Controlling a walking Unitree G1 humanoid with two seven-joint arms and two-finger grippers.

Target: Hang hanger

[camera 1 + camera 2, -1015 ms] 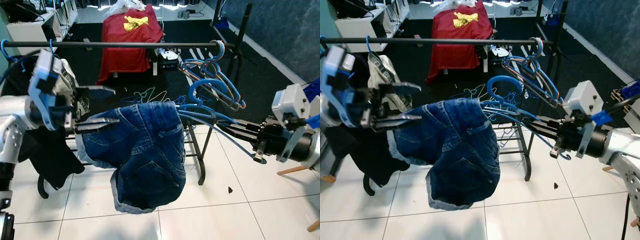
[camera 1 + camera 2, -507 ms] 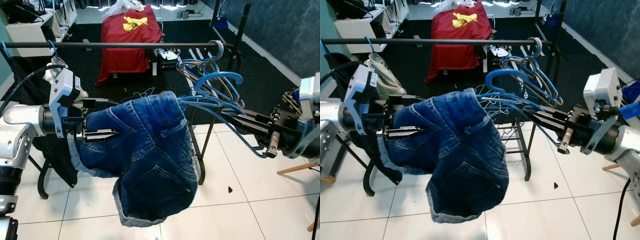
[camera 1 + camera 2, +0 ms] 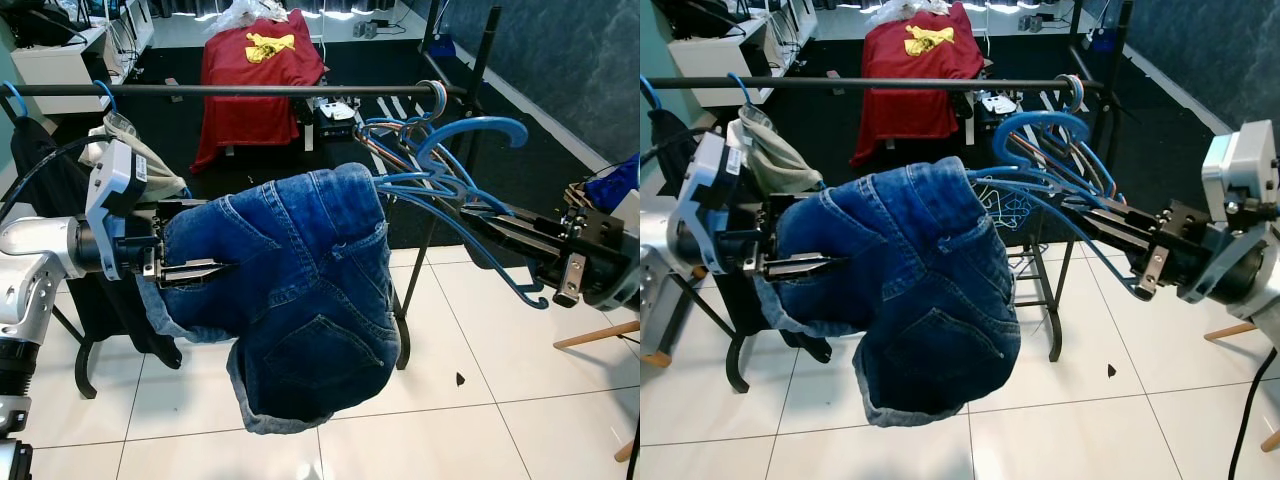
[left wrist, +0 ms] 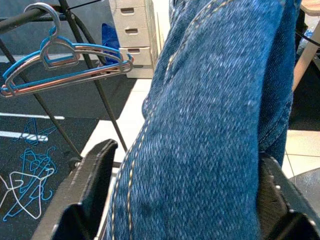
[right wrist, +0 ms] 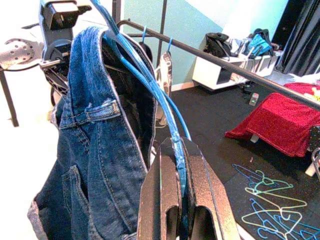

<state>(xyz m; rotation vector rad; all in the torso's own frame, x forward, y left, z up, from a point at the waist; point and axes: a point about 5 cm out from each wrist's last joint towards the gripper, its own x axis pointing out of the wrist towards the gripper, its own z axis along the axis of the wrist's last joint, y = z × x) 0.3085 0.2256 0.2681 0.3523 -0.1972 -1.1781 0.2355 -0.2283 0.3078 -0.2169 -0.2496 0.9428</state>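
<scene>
A blue hanger (image 3: 470, 130) carries denim shorts (image 3: 300, 290) in mid-air in front of the black rail (image 3: 250, 90). Its hook stands just below the rail's right end. My right gripper (image 3: 472, 212) is shut on the hanger's arm, which runs between its fingers (image 5: 165, 185) in the right wrist view. My left gripper (image 3: 205, 268) is open around the left side of the shorts. In the left wrist view, its two fingers (image 4: 95, 170) stand wide apart on either side of the denim (image 4: 210, 110).
Several spare blue hangers (image 3: 400, 140) hang at the rail's right end. A dark garment (image 3: 40, 170) and a beige one (image 3: 145, 165) hang at its left. Behind, a red shirt (image 3: 260, 70) is draped; loose hangers (image 3: 290, 188) lie on the dark floor. White tiles are below.
My right gripper has lifted the hanger, so its hook has risen and moved right, closer to the rail's end. The shorts rose with it. My left gripper stays around the shorts.
</scene>
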